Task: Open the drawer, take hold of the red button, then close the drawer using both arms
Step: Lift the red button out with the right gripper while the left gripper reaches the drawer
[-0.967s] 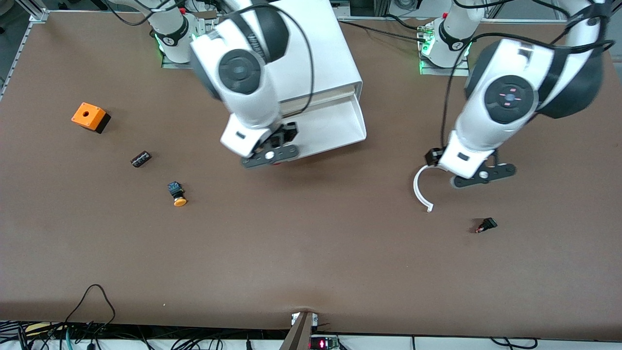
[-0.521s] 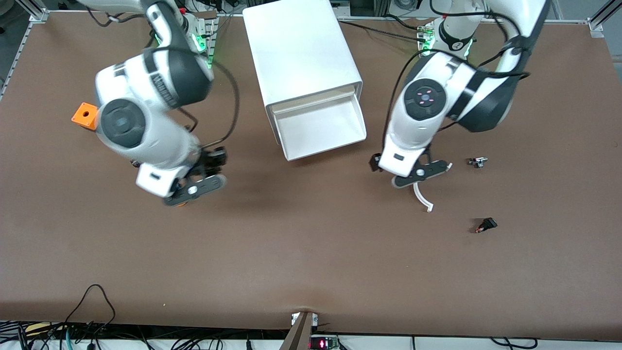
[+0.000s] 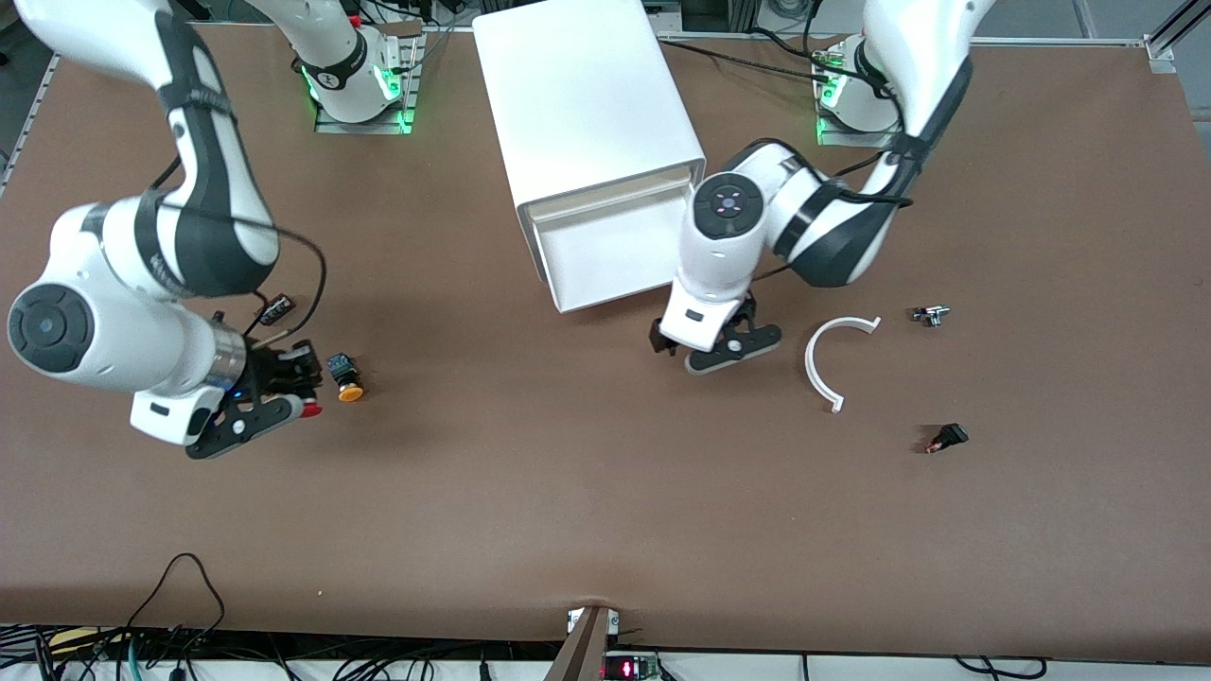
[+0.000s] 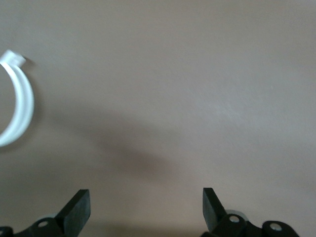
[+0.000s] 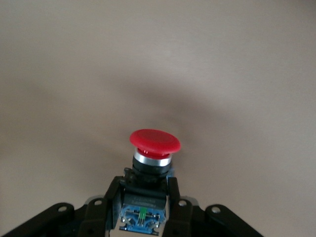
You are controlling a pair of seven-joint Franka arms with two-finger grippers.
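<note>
The drawer (image 3: 620, 253) stands pulled out of the white cabinet (image 3: 587, 95), and its tray shows nothing inside. My right gripper (image 3: 289, 390) is shut on the dark body of the red-capped button (image 3: 310, 410), high over the table beside the orange-capped button (image 3: 346, 377). In the right wrist view the red button (image 5: 154, 143) sticks out past my right gripper (image 5: 145, 197). My left gripper (image 3: 705, 333) is open and empty over the table, just in front of the drawer's corner. In the left wrist view my left gripper (image 4: 145, 212) has only bare table between its fingers.
A white C-shaped ring (image 3: 831, 361) lies beside the left gripper and shows in the left wrist view (image 4: 19, 106). Two small dark parts (image 3: 932, 315) (image 3: 946, 438) lie toward the left arm's end. A small black part (image 3: 274, 308) lies near the right arm.
The right arm carried the red button from the drawer front out toward its own end of the table. The left arm swung from over the white ring to the drawer's front.
</note>
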